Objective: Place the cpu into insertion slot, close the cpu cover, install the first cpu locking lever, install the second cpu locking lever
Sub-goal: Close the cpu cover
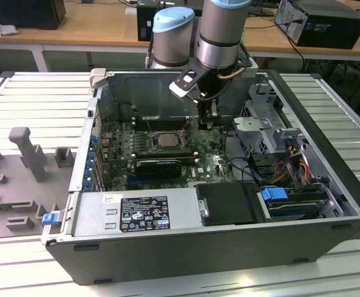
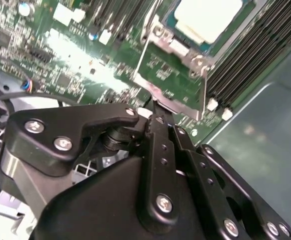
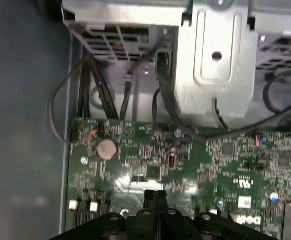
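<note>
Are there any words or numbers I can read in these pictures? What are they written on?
Black label on the grey box, exterior view: print and coloured marks, too small to read.
Small white sticker beside it: too small to read.
White print on the green board, first wrist view: blurred, unreadable except for 'DELL'.
The cpu, second wrist view: pale top, no print can be made out.
Only 'DELL' can be quoted.
</note>
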You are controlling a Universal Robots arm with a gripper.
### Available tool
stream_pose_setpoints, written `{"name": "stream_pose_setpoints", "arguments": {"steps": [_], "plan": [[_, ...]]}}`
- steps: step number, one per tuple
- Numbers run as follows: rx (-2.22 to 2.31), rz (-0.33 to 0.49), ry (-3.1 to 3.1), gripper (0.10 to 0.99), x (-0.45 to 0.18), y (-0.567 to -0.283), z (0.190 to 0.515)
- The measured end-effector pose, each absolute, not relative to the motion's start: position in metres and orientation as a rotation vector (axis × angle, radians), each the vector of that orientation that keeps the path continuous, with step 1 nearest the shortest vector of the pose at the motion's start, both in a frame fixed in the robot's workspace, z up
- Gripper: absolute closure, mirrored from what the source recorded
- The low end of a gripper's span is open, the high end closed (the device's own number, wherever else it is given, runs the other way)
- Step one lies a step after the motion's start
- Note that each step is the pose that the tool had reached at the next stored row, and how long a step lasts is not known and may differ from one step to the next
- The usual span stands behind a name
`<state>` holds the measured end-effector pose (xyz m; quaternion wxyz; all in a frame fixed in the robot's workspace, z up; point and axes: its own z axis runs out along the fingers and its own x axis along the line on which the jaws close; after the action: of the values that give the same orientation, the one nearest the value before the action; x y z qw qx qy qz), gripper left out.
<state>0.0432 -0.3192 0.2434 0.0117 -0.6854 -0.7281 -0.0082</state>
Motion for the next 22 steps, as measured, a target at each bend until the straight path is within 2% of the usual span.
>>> {"name": "stream_pose_setpoints", "arguments": {"steps": [9, 22], "plan": [[-2.137, -0.026, -2.27, 0.98, 0.001, -0.319, 0.243], [-2.127, -0.025, -2.28, 0.98, -0.019, -0.319, 0.23]]}}
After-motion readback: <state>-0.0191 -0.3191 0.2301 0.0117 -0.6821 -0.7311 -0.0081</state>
